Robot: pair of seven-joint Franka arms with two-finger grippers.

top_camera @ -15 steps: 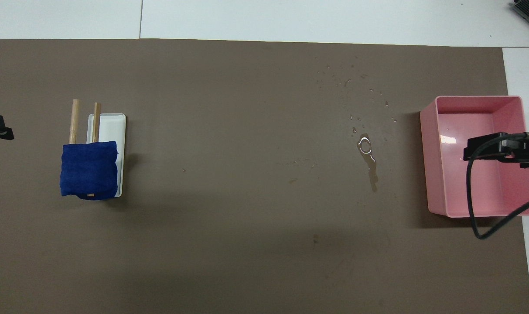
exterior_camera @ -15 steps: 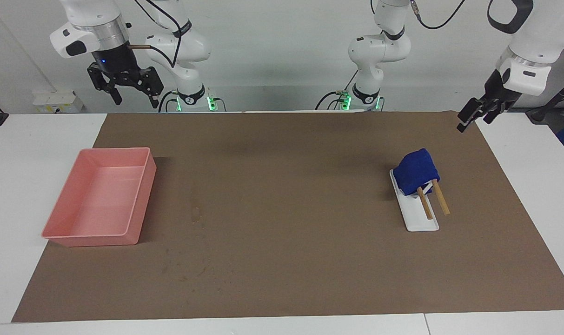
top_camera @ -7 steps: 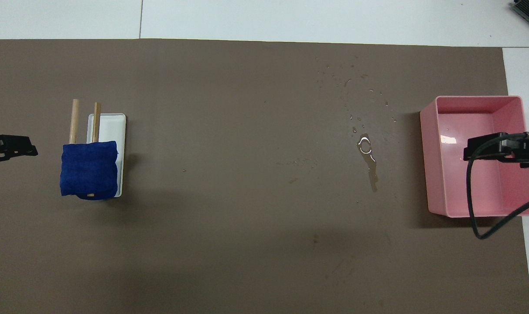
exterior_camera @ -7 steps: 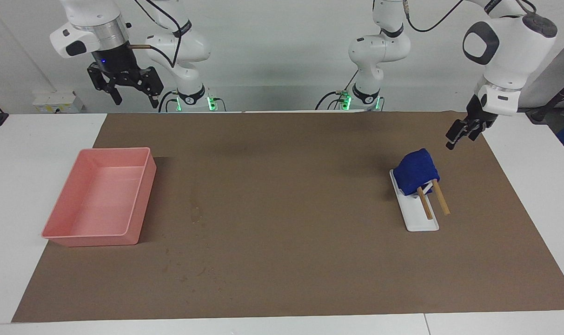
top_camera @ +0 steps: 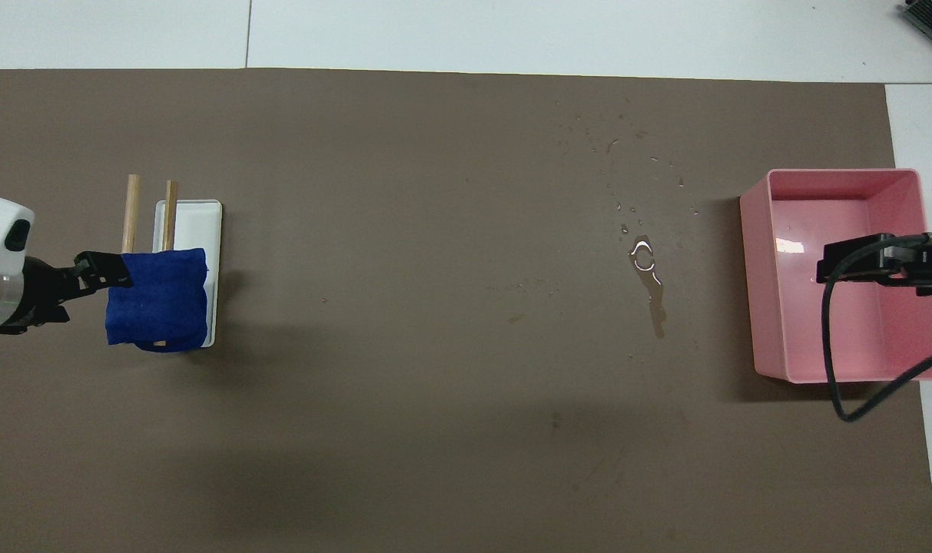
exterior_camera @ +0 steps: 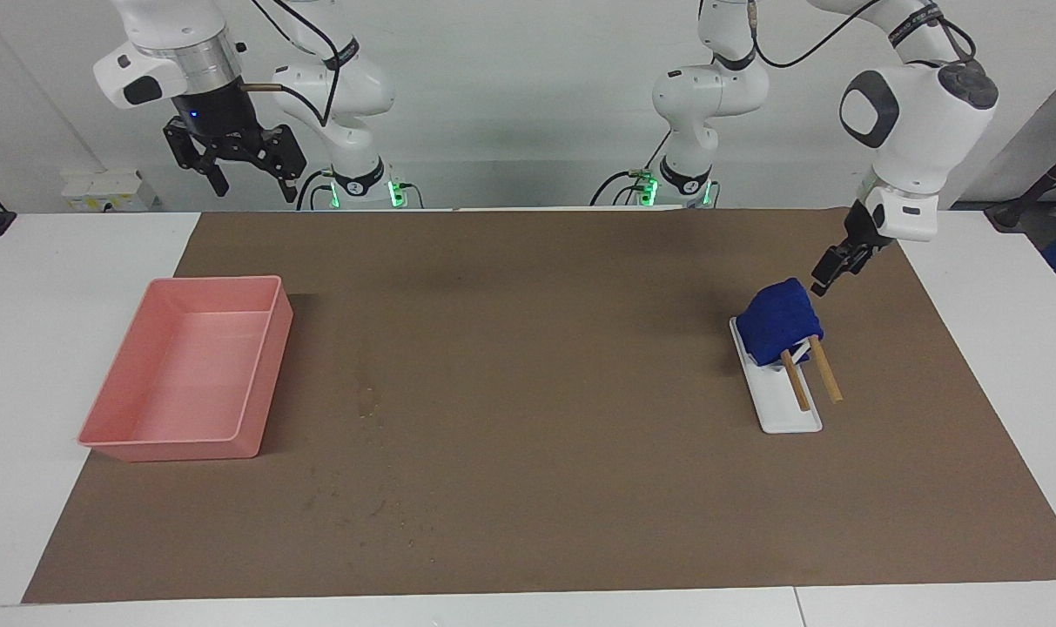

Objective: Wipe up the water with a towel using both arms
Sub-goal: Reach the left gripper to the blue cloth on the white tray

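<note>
The deep-blue towel (exterior_camera: 782, 320) hangs folded over two wooden rods (exterior_camera: 825, 370) on a small white stand (exterior_camera: 793, 414), toward the left arm's end of the table. It also shows in the overhead view (top_camera: 157, 306). My left gripper (exterior_camera: 822, 279) is open and still above the towel, not touching it, on the side toward the left arm's end; I cannot tell how far above it is. It also shows in the overhead view (top_camera: 89, 280). My right gripper (exterior_camera: 251, 181) is open and waits high over the pink tray (exterior_camera: 171, 450). A water puddle (top_camera: 648, 280) lies on the mat beside the tray.
A brown mat (exterior_camera: 536, 348) covers most of the white table. The pink tray (top_camera: 838, 180) stands at the right arm's end, with the right gripper (top_camera: 842, 265) and its black cable over it. Small droplets (top_camera: 611, 146) lie scattered farther from the robots than the puddle.
My left arm has come almost straight down and is still above the towel. The right arm, towel and tray have not moved.
</note>
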